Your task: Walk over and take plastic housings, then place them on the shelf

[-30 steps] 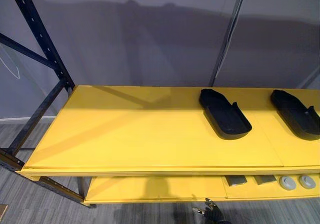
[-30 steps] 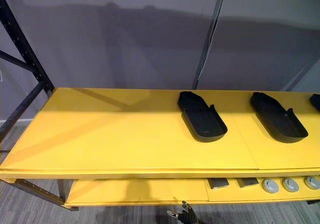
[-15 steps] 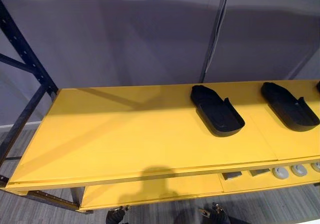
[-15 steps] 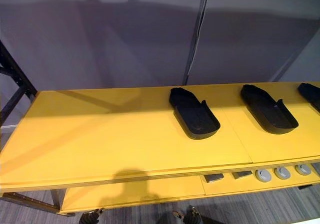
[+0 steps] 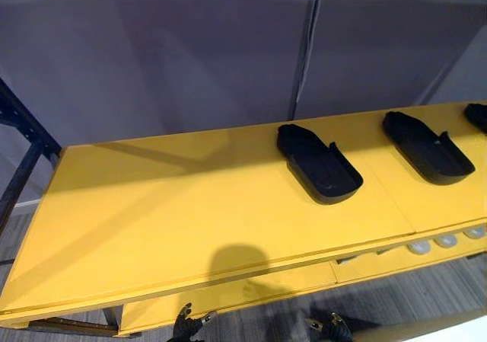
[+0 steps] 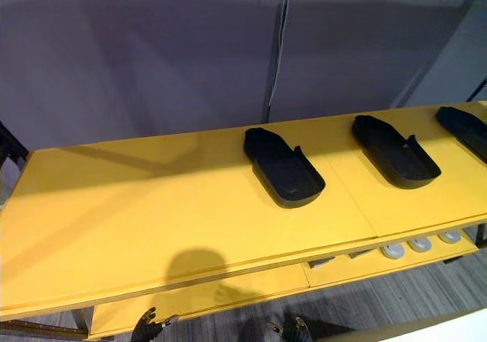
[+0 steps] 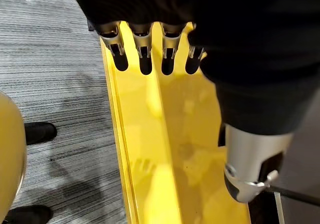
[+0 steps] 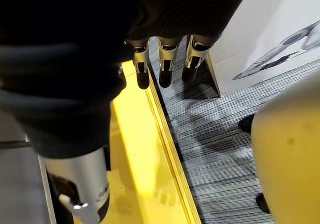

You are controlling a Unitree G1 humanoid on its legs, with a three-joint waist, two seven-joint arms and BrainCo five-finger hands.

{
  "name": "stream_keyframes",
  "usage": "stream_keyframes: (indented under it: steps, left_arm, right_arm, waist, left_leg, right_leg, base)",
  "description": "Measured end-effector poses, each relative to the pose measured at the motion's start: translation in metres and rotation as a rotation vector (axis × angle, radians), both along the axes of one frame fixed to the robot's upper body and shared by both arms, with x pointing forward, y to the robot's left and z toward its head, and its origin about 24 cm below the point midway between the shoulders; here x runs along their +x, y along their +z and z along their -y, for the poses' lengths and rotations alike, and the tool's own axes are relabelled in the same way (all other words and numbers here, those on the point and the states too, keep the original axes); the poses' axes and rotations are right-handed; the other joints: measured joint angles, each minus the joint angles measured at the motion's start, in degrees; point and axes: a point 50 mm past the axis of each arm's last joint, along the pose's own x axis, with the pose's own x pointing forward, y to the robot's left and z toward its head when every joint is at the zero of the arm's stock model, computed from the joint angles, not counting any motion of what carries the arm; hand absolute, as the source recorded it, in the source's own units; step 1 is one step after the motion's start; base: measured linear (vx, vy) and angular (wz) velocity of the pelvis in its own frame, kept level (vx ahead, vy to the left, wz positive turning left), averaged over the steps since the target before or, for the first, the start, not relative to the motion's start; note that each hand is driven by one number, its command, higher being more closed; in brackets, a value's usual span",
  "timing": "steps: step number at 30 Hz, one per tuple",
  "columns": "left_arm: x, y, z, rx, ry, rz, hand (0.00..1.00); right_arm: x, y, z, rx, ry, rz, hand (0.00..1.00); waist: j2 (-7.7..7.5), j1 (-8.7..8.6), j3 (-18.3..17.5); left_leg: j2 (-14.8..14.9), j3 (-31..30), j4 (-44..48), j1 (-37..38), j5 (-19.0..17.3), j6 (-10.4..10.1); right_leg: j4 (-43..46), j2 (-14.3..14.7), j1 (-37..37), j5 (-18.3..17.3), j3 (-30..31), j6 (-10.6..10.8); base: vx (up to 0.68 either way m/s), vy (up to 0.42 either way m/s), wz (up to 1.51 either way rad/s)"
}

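Faces a long yellow top shelf (image 5: 190, 205) set in a dark metal frame (image 5: 19, 140) against a grey wall. Finds three black plastic housings lying hollow side up on that board, in a row and well apart. Puts the near housing (image 5: 318, 164) about mid-shelf, the second housing (image 5: 426, 147) further right, and the third housing (image 6: 464, 129) at the right border, partly cut off. Holds none of them.

Hangs the left robot hand (image 5: 186, 327) and the right robot hand (image 5: 331, 328) low in front of the shelf, below the top board's front edge and apart from every housing. Shows both in the wrist views with fingers straight, slightly spread and empty, with yellow shelf board and striped grey floor (image 7: 50, 59) past the dark tips.

Carries a few small round grey parts (image 5: 445, 241) on the yellow lower shelf (image 5: 228, 296), toward its right end.
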Motion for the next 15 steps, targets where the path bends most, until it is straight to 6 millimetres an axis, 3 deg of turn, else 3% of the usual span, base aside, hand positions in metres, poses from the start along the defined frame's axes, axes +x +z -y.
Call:
stream_keyframes:
  steps: [7,10,11,13,15]
  left_arm:
    - [0.021,0.006,0.001,0.013,-0.024,0.053,0.00]
    - [0.039,0.014,0.001,0.024,-0.017,0.110,0.00]
    - [0.047,0.018,0.001,0.028,-0.021,0.135,0.00]
    - [0.059,0.025,0.002,0.031,-0.026,0.182,0.00]
    - [0.064,0.029,0.002,0.033,-0.028,0.204,0.00]
  right_arm:
    - [0.016,0.007,0.002,-0.023,0.026,0.056,0.00]
    - [0.036,0.018,0.000,-0.059,0.063,0.129,0.00]
    - [0.038,0.019,0.000,-0.062,0.062,0.139,0.00]
    - [0.038,0.019,0.000,-0.063,0.060,0.141,0.00]
    - [0.026,0.015,0.001,-0.064,0.047,0.106,0.00]
  waist:
    - [0.11,0.54,4.32]
    - [0.17,1.10,4.95]
    - [0.18,1.43,5.01]
    - [0.53,1.58,5.13]
    - [-0.13,1.91,4.36]
  left_leg:
    - [1.69,4.99,6.78,-5.00,-2.30,2.32]
    - [4.96,11.14,11.46,-11.98,-3.07,3.35]
    - [5.49,12.27,11.73,-13.19,-2.78,3.70]
    - [6.72,13.53,11.67,-14.75,-2.07,4.15]
    - [7.17,14.30,11.68,-15.39,-1.10,4.03]
  right_leg:
    - [2.88,1.30,-6.10,3.26,5.25,0.58]
    - [0.09,3.28,-11.69,10.06,8.04,1.46]
    - [2.30,3.01,-13.30,9.56,5.21,1.06]
    - [12.36,2.20,-15.79,3.79,-0.19,-0.72]
    - [24.24,0.30,-14.11,-4.13,-2.49,0.76]
  base:
    - [-0.18,0.025,-0.44]
    - [-0.28,0.022,-1.05]
    - [-0.25,-0.031,-0.70]
    - [-0.17,-0.061,-0.46]
    - [-0.08,-0.120,-0.20]
